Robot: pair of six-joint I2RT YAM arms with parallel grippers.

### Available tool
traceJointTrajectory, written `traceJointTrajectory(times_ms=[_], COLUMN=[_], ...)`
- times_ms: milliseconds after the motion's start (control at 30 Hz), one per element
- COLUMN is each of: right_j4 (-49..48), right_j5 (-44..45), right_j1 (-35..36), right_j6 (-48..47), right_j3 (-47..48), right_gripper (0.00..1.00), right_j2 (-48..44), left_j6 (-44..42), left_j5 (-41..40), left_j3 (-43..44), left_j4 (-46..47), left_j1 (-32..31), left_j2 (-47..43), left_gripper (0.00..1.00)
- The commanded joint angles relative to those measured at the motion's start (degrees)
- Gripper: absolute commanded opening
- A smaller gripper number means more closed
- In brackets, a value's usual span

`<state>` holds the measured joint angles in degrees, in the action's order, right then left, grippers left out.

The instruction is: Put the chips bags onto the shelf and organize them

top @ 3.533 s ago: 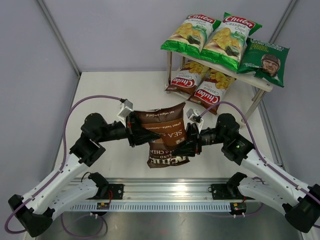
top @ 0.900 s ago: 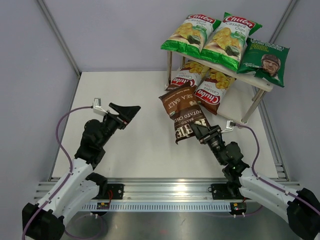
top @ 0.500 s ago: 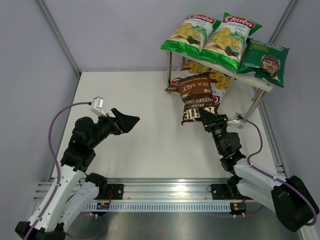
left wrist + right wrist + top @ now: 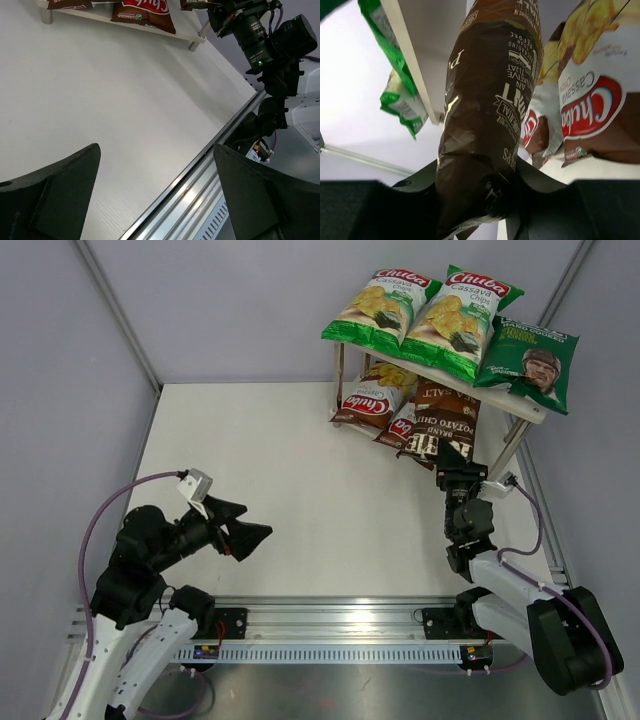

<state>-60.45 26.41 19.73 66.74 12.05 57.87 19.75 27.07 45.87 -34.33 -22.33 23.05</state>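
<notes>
The right claw (image 4: 456, 474) is clamped on the bottom end of the dark brown Kettle bag (image 4: 440, 430). In the wrist view the claw (image 4: 480, 186) bunches the foil into creases just above the crimped seam. From there the bag runs up and away into the lower tier of the shelf (image 4: 528, 410), at its right-hand end. It passes under the edge of the upper board and sits just beside the nearer of the two brown-red Chuba bags (image 4: 368, 400). Whether it already rests on the lower board, I cannot tell.

It looks light and puffy, mostly air, with a glossy skin that would likely slide in a loose pinch. The chips inside would crack under any squeeze across the belly. So I reckon the seam end is the right place to hold it, flat and stiff enough to steer by.

Up top, two green Chuba bags (image 4: 420, 310) and the portrait bag (image 4: 530, 360) fill the upper board.

The left claw (image 4: 245, 533) hangs wide apart and empty over the bench (image 4: 300, 440), well away from the shelf.
</notes>
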Motion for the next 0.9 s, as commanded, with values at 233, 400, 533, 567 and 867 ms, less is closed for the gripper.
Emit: traceJointTrajectory(times_ms=[233, 400, 533, 567, 867], right_j4=[-6.0, -7.0, -6.8, -7.1, -14.1], right_j5=[-1.9, -2.8, -0.9, -0.5, 1.7], right_j1=[-11.8, -15.7, -17.0, -16.9, -17.6], right_j6=[4.6, 7.2, 7.9, 8.0, 8.2], right_j3=[2.2, 1.7, 0.1, -0.3, -1.2], right_gripper=[0.09, 0.09, 0.09, 0.09, 0.10], right_j2=[1.7, 3.9, 4.7, 5.0, 13.5], left_j6=[-2.3, -2.2, -2.1, -2.1, -2.1], left_j5=[2.5, 1.9, 1.5, 1.5, 0.9], left_j3=[-2.4, -2.6, -2.7, -2.7, -2.9], left_j4=[0.9, 1.0, 1.0, 1.0, 1.1], left_j1=[-2.2, -2.5, -2.9, -3.1, -4.8], left_j2=[-1.7, -2.0, -2.9, -3.0, -4.4], left_gripper=[0.99, 0.99, 0.99, 0.99, 0.99])
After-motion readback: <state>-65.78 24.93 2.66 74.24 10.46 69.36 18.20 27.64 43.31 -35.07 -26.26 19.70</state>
